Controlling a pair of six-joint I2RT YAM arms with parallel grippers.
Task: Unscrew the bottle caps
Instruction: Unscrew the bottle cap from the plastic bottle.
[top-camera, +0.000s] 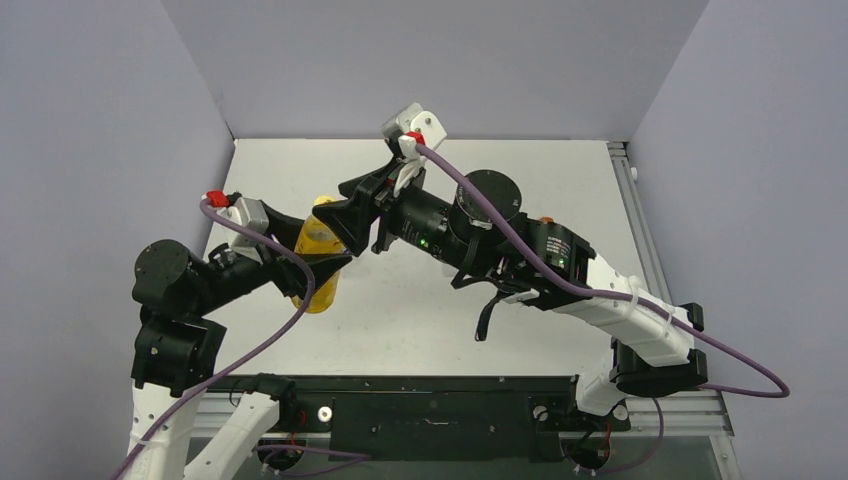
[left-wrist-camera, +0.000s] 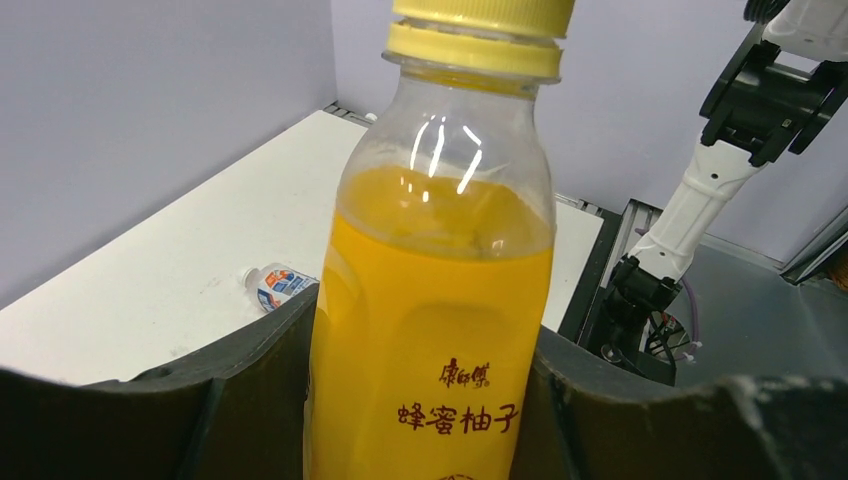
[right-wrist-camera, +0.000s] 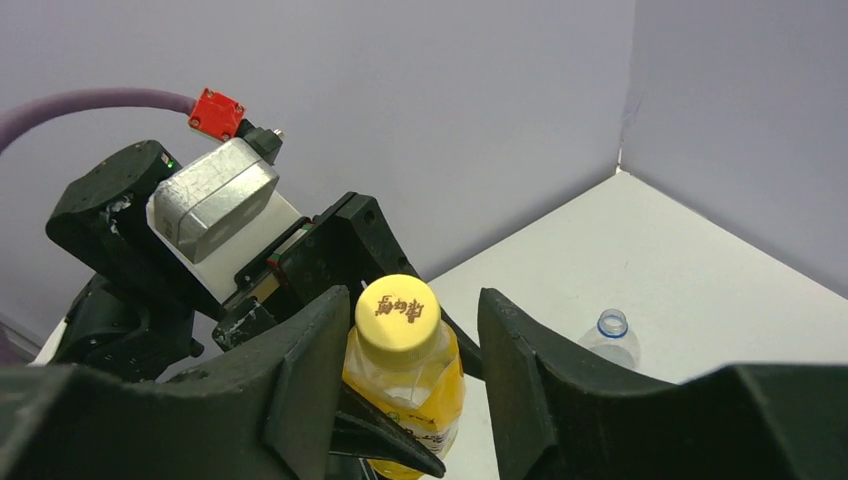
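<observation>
My left gripper (left-wrist-camera: 430, 325) is shut on the body of a yellow juice bottle (left-wrist-camera: 430, 250) and holds it above the table. The bottle also shows in the top view (top-camera: 318, 262). Its yellow cap (right-wrist-camera: 397, 312) sits on the neck. My right gripper (right-wrist-camera: 412, 305) is open around that cap: the left finger is right against it and the right finger stands a little apart. In the top view the right gripper (top-camera: 345, 215) covers the bottle's top.
A clear bottle (right-wrist-camera: 610, 338) with a blue ring round its open neck is on the white table (right-wrist-camera: 700, 260) beyond my right fingers. A small bottle with a white-blue label (left-wrist-camera: 275, 285) lies on the table. Purple walls close in three sides.
</observation>
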